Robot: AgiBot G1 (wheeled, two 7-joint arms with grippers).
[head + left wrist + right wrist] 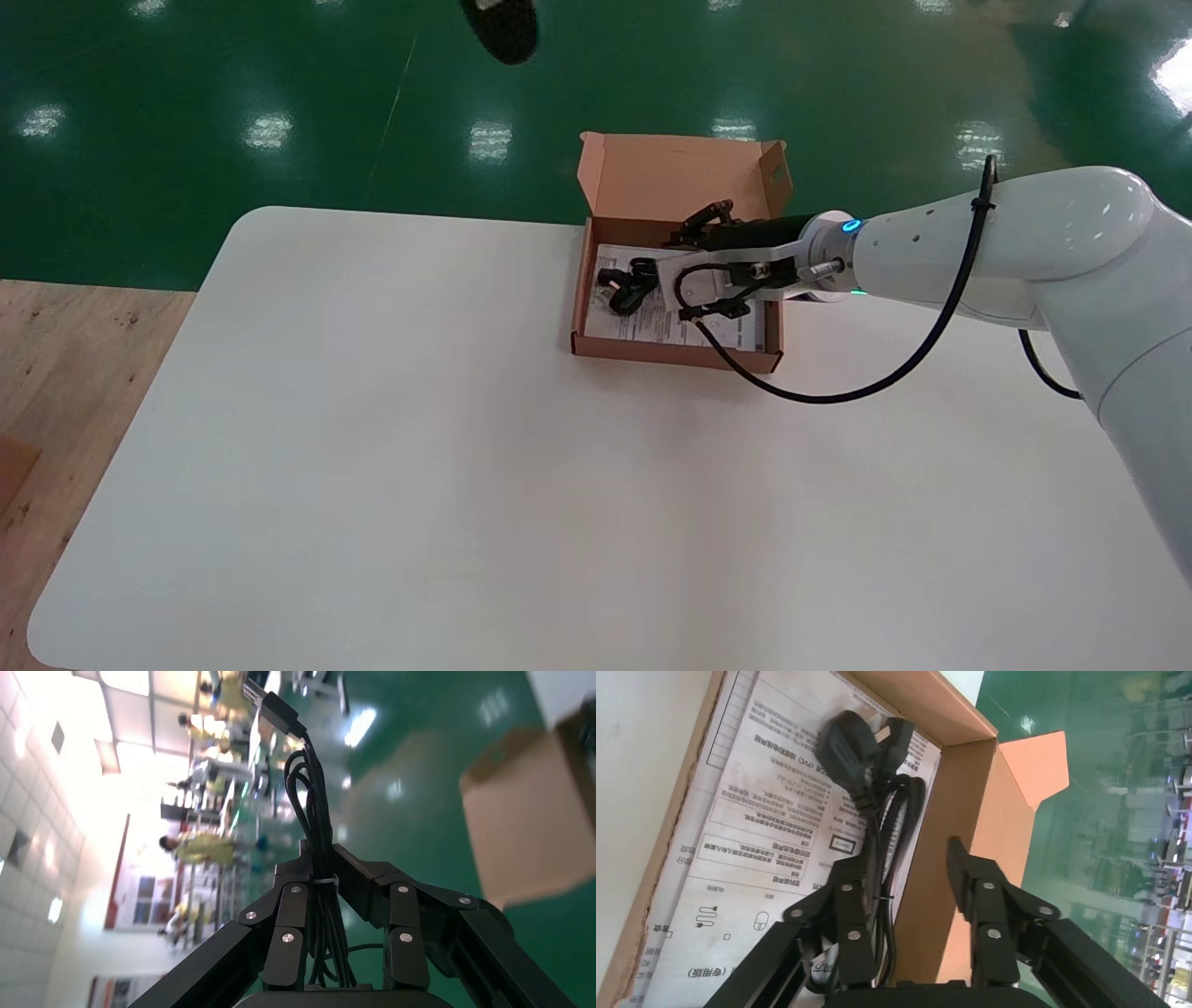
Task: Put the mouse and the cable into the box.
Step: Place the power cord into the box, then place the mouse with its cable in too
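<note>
An open cardboard box (pixel 666 353) stands at the table's far side, lined with a printed sheet (pixel 758 825). A black power cable (pixel 626 284) with its plug (pixel 856 741) lies inside on the sheet. My right gripper (pixel 675 247) is open above the box; in the right wrist view the right gripper (pixel 903 855) has that cable running along one finger (pixel 850 910), unclamped. My left gripper (pixel 320 857) is raised off the table and shut on a tied bundle of thin black cable (pixel 316 811) with a USB plug (pixel 270 706) on top. A black mouse is partly visible at the top edge of the head view.
The white table (pixel 466 466) spreads wide in front of the box. The box's lid flap (pixel 680 177) stands upright at the back. The right arm's black hose (pixel 838 391) loops down over the table beside the box. Green floor lies beyond.
</note>
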